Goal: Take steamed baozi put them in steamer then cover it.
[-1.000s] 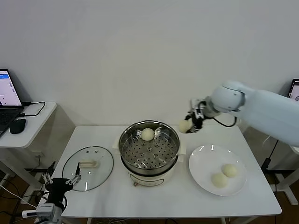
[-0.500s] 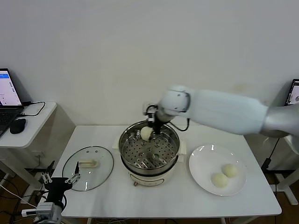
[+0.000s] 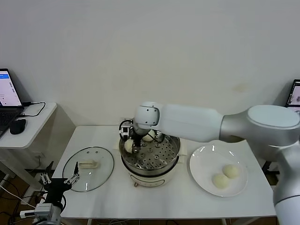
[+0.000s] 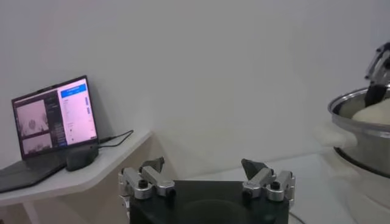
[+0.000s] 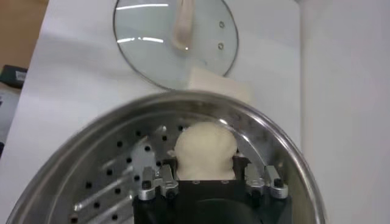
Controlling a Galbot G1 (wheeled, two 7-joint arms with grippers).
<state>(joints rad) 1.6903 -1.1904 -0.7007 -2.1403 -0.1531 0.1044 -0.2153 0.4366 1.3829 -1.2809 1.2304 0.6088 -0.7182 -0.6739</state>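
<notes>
Right claw (image 3: 130, 143) is down inside the steamer (image 3: 150, 152) at its left rim, the side toward the lid (image 3: 88, 162), with a bun (image 5: 205, 150) between its fingers. Bun looks to be resting on the perforated tray, so I'd call this the release point of the drop. Fingers sit either side of the bun and seem only slightly spread; can't tell if they're clamped or already slack, contact not clear from the wrist view

A second bun (image 3: 149, 136) sits at the back of the tray, just beside the arm. Placing this one at the left rim keeps them apart and leaves the front and right of the tray free for the rest

Two more buns (image 3: 225, 175) wait on the white plate (image 3: 200, 164) near the table's right edge, next to the steamer, so short reach for the right arm

Lid lies flat at the table's left side, about midway front to back, handle up, clear of the steamer; parked there so the pot is open for loading and within the left arm's reach for the covering step

Left claw (image 4: 207, 176) is held level, well above table height, at the table's front-left corner, fingers wide apart, holding nothing, idle

Progress: two of four buns in the pot, lid not yet on
</notes>
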